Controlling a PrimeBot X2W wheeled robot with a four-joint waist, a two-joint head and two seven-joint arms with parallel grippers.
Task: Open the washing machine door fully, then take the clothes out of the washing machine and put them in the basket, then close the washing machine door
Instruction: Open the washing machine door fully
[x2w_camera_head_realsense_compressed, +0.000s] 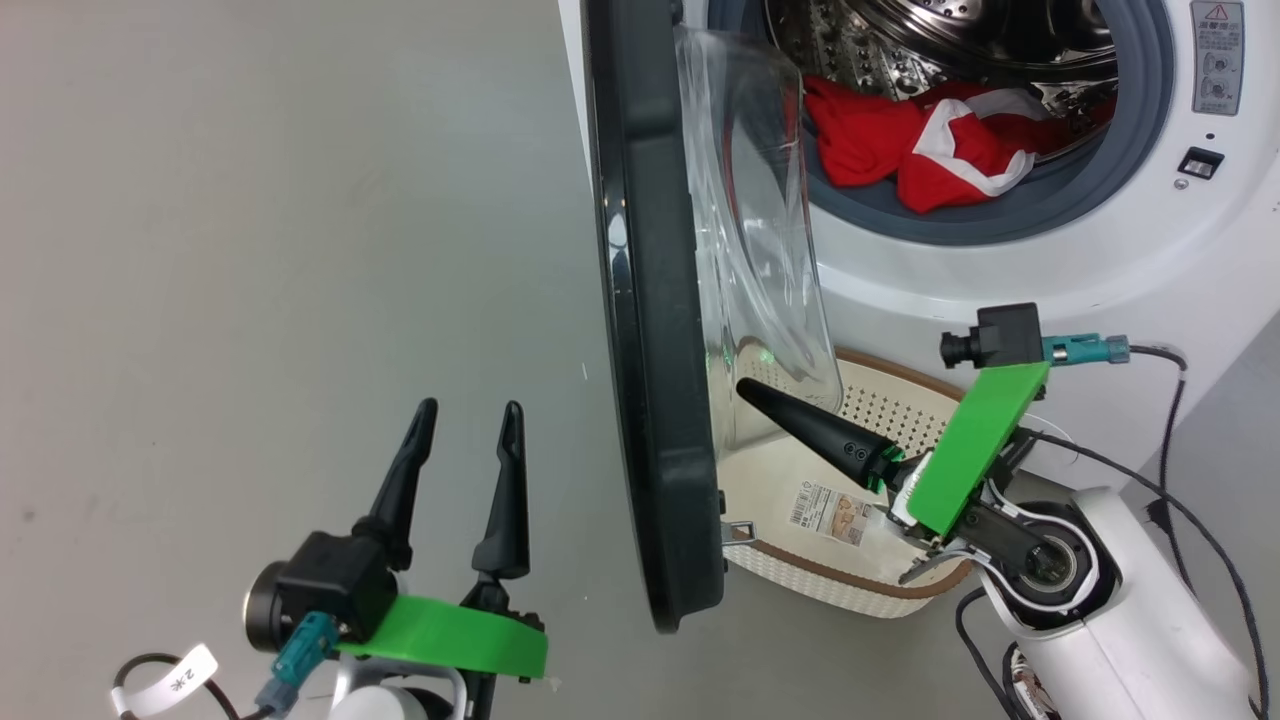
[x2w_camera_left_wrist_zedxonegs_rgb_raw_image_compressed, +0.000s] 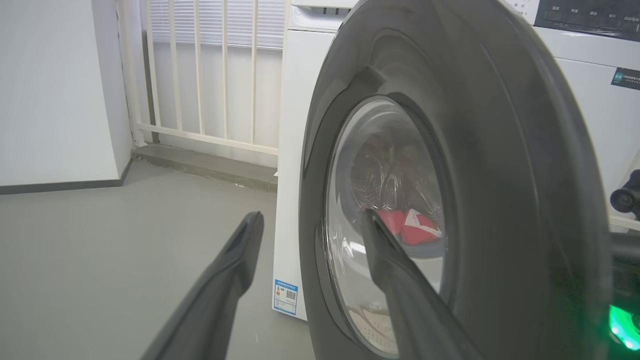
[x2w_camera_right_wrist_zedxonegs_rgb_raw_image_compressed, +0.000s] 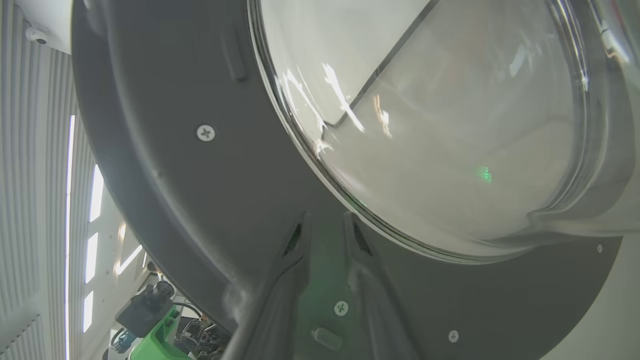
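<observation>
The washing machine door (x2w_camera_head_realsense_compressed: 650, 350) stands ajar, edge-on to the head view, its glass bowl (x2w_camera_head_realsense_compressed: 760, 250) facing the drum. Red clothes (x2w_camera_head_realsense_compressed: 900, 140) with white panels lie in the washing machine (x2w_camera_head_realsense_compressed: 1100, 270) drum. The basket (x2w_camera_head_realsense_compressed: 850, 585) sits on the floor below the opening, behind the door. My right gripper (x2w_camera_head_realsense_compressed: 745, 385) is partly open, its tips against the door's inner face (x2w_camera_right_wrist_zedxonegs_rgb_raw_image_compressed: 175, 175) just under the glass; in the right wrist view the right gripper (x2w_camera_right_wrist_zedxonegs_rgb_raw_image_compressed: 325, 217) touches the dark rim. My left gripper (x2w_camera_head_realsense_compressed: 472, 407) is open on the door's outer side, holding nothing. In the left wrist view the left gripper (x2w_camera_left_wrist_zedxonegs_rgb_raw_image_compressed: 311, 216) faces the door (x2w_camera_left_wrist_zedxonegs_rgb_raw_image_compressed: 500, 150), with clothes (x2w_camera_left_wrist_zedxonegs_rgb_raw_image_compressed: 407, 227) showing through the window.
Bare grey floor (x2w_camera_head_realsense_compressed: 250, 250) spreads left of the door. A white railing (x2w_camera_left_wrist_zedxonegs_rgb_raw_image_compressed: 200, 75) and a wall (x2w_camera_left_wrist_zedxonegs_rgb_raw_image_compressed: 50, 100) stand beyond the machine's side panel (x2w_camera_left_wrist_zedxonegs_rgb_raw_image_compressed: 295, 150). Black cables (x2w_camera_head_realsense_compressed: 1190, 500) trail by my right arm. A label sticker (x2w_camera_head_realsense_compressed: 835, 512) lies on the basket floor.
</observation>
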